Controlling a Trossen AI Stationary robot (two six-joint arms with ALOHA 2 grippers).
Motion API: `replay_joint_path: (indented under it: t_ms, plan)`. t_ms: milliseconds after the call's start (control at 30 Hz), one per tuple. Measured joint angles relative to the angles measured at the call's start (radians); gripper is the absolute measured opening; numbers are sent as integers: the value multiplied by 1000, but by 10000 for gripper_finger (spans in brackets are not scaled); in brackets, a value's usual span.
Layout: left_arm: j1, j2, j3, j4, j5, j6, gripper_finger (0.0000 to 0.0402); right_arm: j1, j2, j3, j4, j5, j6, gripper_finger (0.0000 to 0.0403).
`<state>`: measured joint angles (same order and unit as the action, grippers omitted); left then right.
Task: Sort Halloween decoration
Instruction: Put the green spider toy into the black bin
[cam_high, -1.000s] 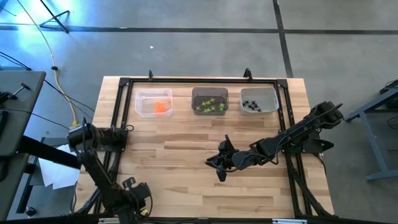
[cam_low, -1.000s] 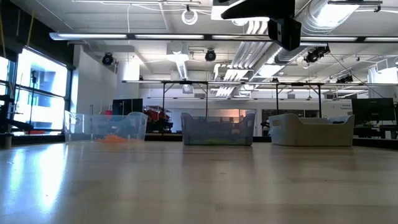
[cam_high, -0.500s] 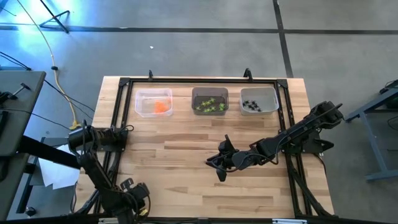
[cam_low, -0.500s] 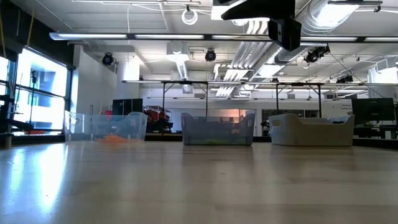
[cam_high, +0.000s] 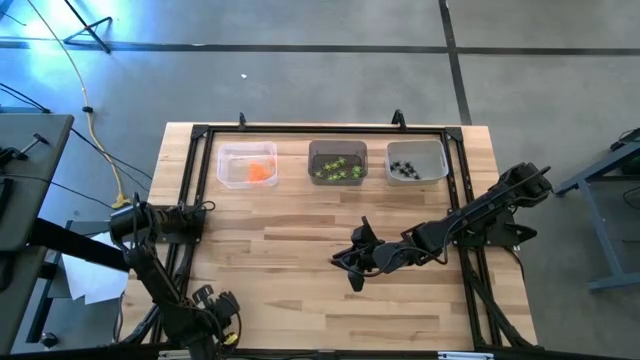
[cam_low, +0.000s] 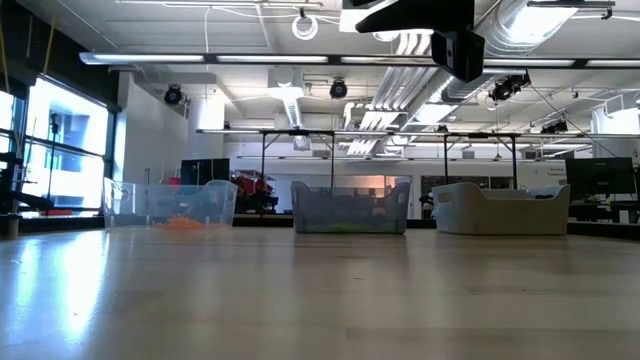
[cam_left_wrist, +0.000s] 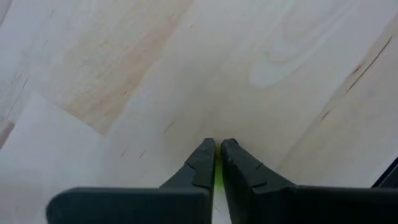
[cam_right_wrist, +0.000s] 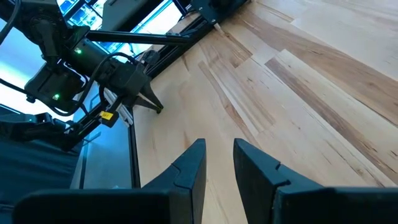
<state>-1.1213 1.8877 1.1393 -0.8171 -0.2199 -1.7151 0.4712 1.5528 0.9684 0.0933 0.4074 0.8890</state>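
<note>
**Left gripper shut at near-left corner; bins sorted by colour**

Risks, as judged:
- Left gripper (cam_left_wrist: 216, 152) is low over the bare table (cam_high: 300, 290) at its near-left corner, fingers pressed together. A lime sliver shows between them in the left wrist view; I cannot tell if it is a trinket. If it is, the hold is thin and it could slip on the way to the bins.
- Right gripper (cam_high: 352, 262) hangs mid-table, fingers a little apart, nothing between them. It lies near the path to the bins; a crossing left arm could clip it.

Bins, far edge, seen from above:
- Left bin (cam_high: 247, 165): orange trinkets (cam_high: 261, 172).
- Middle bin (cam_high: 337, 162): green trinkets (cam_high: 338, 169).
- Right bin (cam_high: 416, 161): black spiders (cam_high: 403, 169).

No loose trinket visible on the tabletop.
</note>
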Motion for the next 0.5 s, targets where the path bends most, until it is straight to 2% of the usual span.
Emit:
replay_joint_path:
  t_ms: [500]
  plan:
    - [24,3,13,1,-27,26,0,0,0,0,0,-1,0,78]
